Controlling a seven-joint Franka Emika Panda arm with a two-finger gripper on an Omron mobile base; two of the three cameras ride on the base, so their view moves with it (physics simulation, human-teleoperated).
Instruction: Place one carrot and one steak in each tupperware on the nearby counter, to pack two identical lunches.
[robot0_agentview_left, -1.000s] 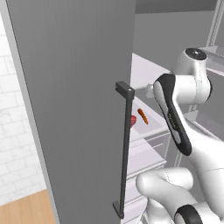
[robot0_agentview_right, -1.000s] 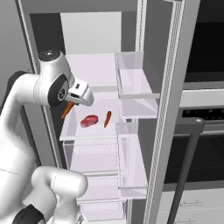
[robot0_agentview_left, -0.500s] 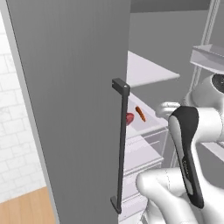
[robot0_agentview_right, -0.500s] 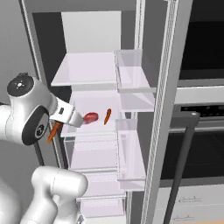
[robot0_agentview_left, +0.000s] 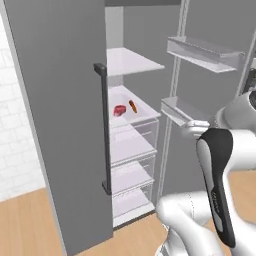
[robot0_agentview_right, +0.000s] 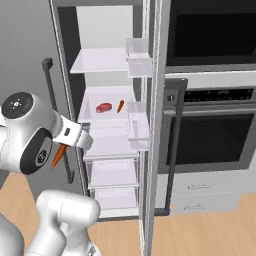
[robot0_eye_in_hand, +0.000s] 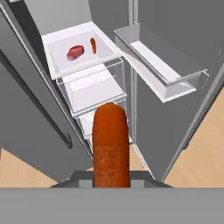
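- One carrot clamped in the gripper, pointing toward the open fridge.
- Second carrot lying on a fridge shelf, just at 3 o'clock of the steak.
- Oven at 3 o'clock of the fridge.

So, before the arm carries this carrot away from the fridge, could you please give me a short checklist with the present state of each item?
1. Carrot held in the tool: ok, it juts out from the shut tool.
2. Carrot clear of the fridge shelves: ok, it hangs outside, in front of the open fridge.
3. Second carrot on the shelf for the other lunch: ok.
4. Steak on the same shelf: ok, one lies beside that carrot; a second steak, cannot tell.
5. Fridge door open for the return trip: ok.
6. Tupperware ready on the counter: cannot tell.
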